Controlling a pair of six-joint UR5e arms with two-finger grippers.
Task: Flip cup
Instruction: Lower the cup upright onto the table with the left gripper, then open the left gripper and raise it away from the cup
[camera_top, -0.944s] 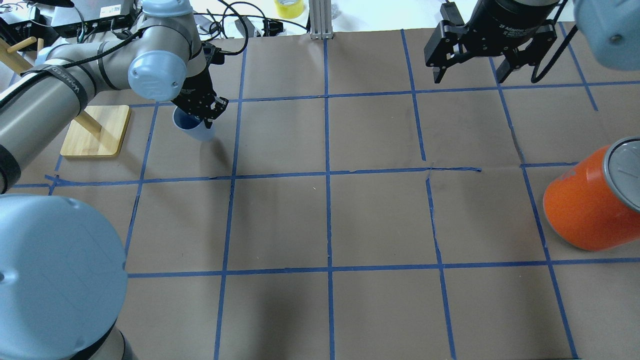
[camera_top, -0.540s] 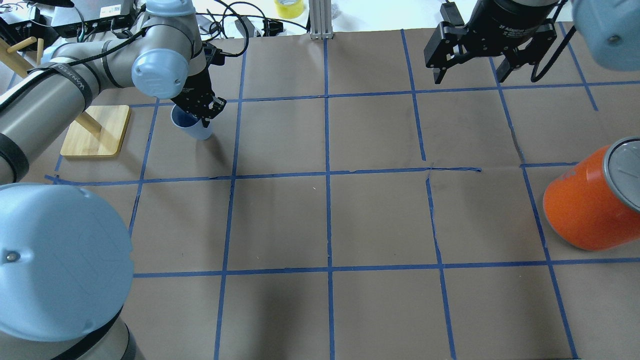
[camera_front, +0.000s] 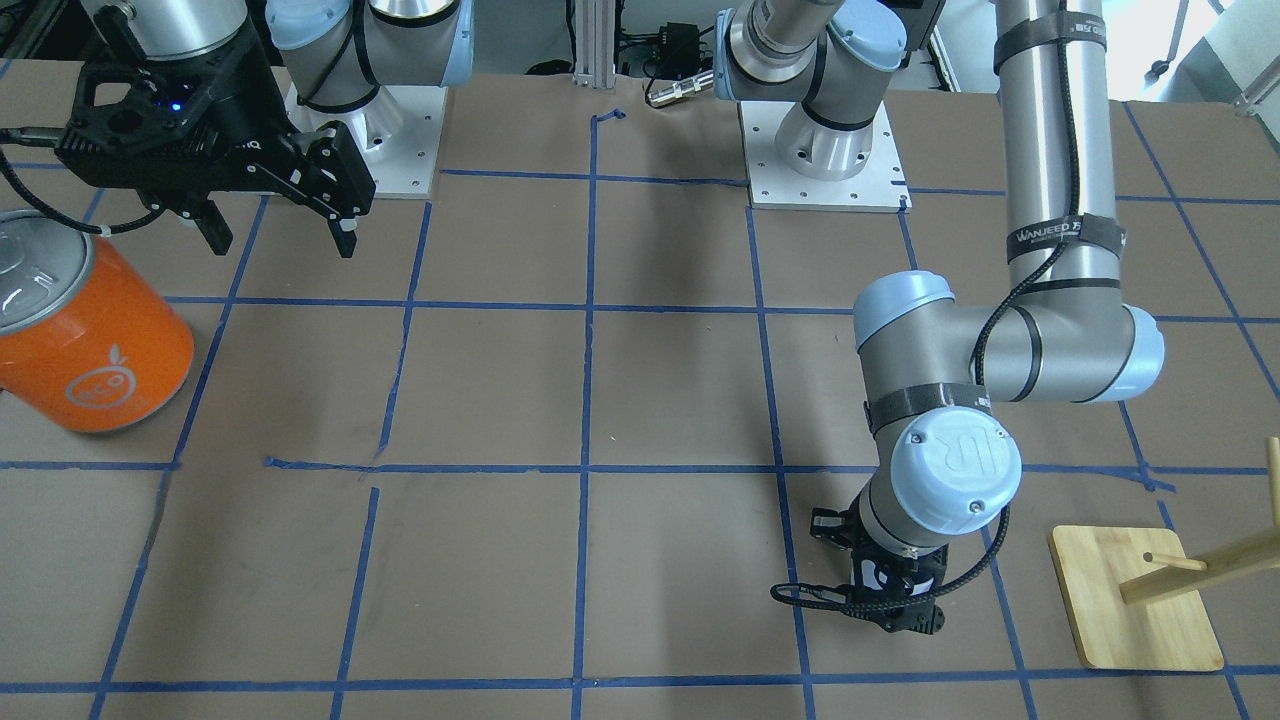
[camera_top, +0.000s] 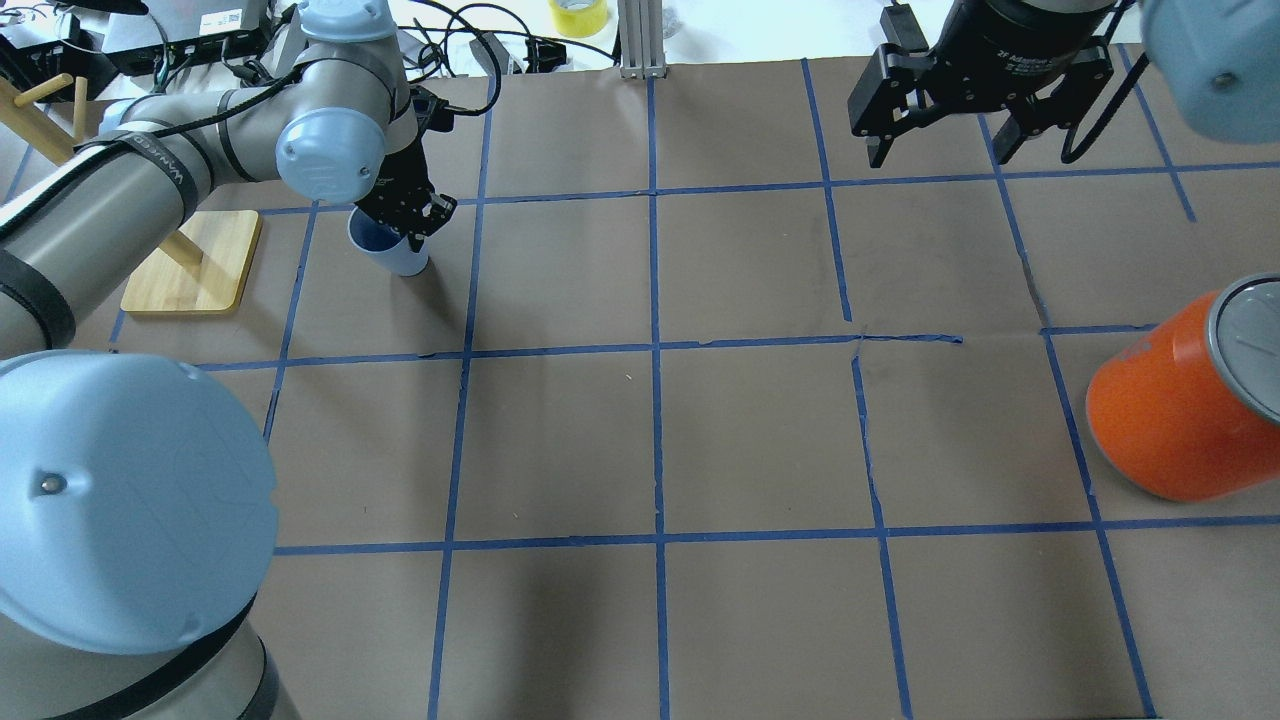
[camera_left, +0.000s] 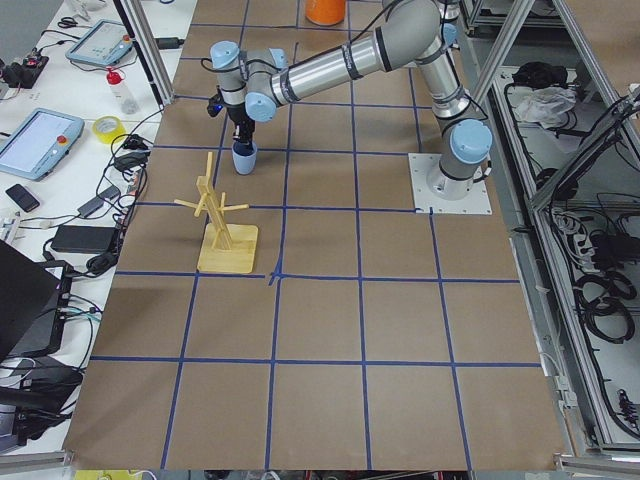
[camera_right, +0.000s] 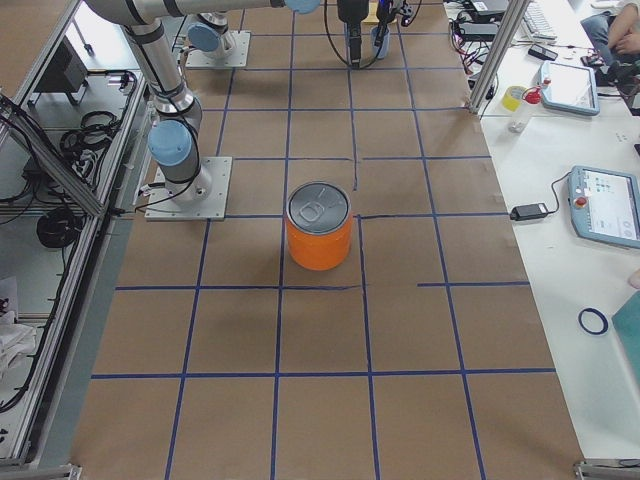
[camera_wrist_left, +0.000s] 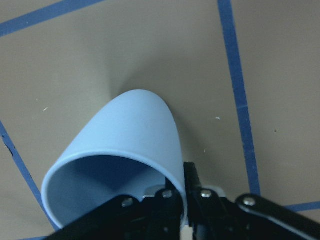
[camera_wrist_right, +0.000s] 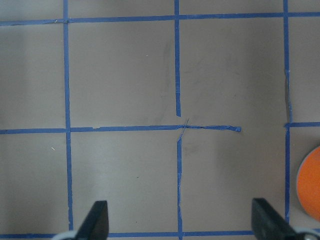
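Note:
The pale blue cup (camera_top: 392, 252) is tilted, with its dark blue inside facing up and to the left. It is low over the brown paper in the far left grid square. My left gripper (camera_top: 408, 218) is shut on its rim, one finger inside and one outside. The left wrist view shows the cup (camera_wrist_left: 135, 140) with the fingers (camera_wrist_left: 192, 190) clamping the rim's near edge. The cup also shows in the exterior left view (camera_left: 243, 158). In the front-facing view the wrist hides it. My right gripper (camera_top: 938, 150) hangs open and empty over the far right.
A large orange can (camera_top: 1175, 405) with a silver top stands at the right edge. A wooden peg stand (camera_top: 190, 262) sits just left of the cup. Cables and a yellow tape roll (camera_top: 578, 15) lie beyond the table's far edge.
My left arm's elbow and wrist have shifted slightly, and the gripped cup has moved a little toward the far side with them. The right arm and the orange can have not moved.

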